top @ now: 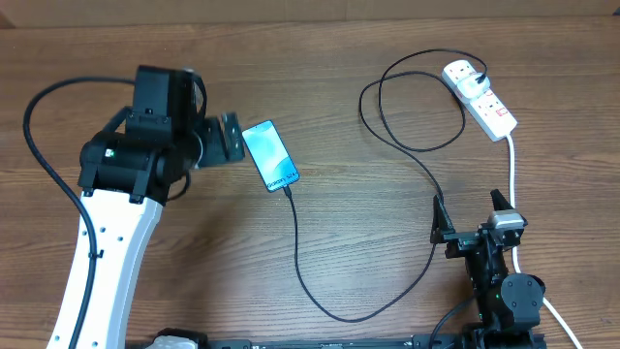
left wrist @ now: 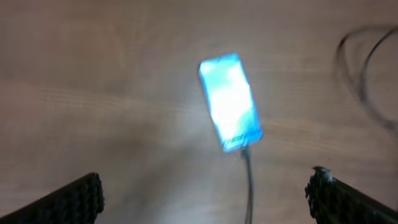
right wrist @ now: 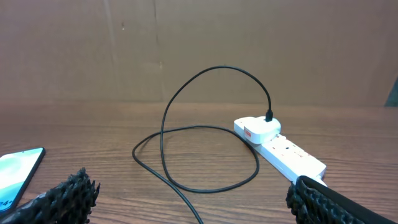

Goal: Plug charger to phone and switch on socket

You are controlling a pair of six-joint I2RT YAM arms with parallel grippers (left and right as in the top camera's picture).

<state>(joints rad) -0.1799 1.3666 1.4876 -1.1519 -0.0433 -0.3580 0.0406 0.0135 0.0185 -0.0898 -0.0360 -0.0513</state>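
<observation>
The phone (top: 270,155) lies on the wooden table with its light-blue screen lit; it also shows blurred in the left wrist view (left wrist: 229,101) and at the left edge of the right wrist view (right wrist: 15,174). The black charger cable (top: 308,281) runs from the phone's lower end in a long loop to a white plug on the socket (top: 481,100). The socket also shows in the right wrist view (right wrist: 286,152). My left gripper (top: 231,139) is open, just left of the phone, holding nothing. My right gripper (top: 473,213) is open and empty near the front edge, well short of the socket.
The socket's thick white cord (top: 511,165) runs down past my right arm. A black arm cable (top: 44,145) loops at the far left. The charger cable coils (right wrist: 186,149) between my right gripper and the socket.
</observation>
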